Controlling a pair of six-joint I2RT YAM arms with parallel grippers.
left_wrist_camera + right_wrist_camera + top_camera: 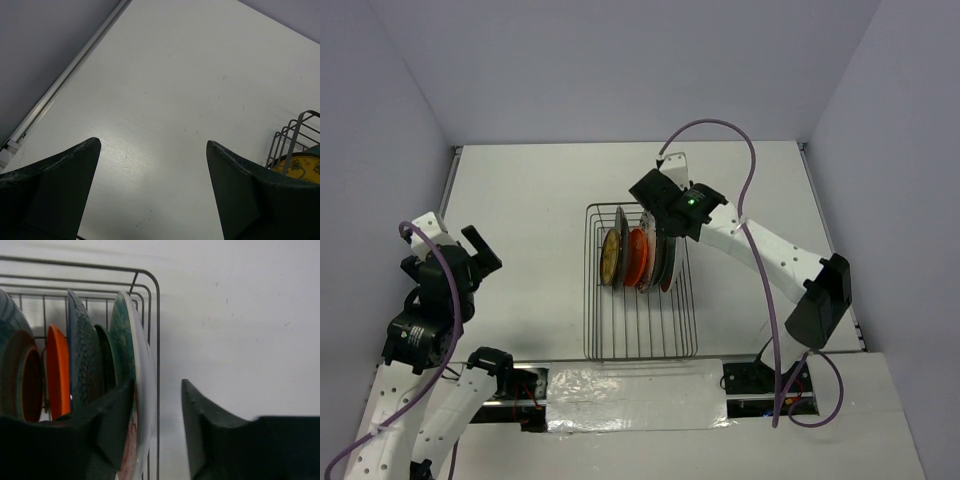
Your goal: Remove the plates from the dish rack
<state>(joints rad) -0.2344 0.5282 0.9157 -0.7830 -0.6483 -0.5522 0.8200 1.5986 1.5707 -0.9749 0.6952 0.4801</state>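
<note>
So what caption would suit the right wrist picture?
Right gripper straddling the rim of the outermost teal plate in the dish rack.

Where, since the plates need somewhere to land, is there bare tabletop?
Widest: the table between the dish rack's left side and the left gripper. Also the strip beyond the rack. Crowded: the rack's far end, where plates stand and the right gripper's jaws straddle one.

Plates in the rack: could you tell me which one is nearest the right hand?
The teal plate, last in the row, between the right hand's fingers.
</note>
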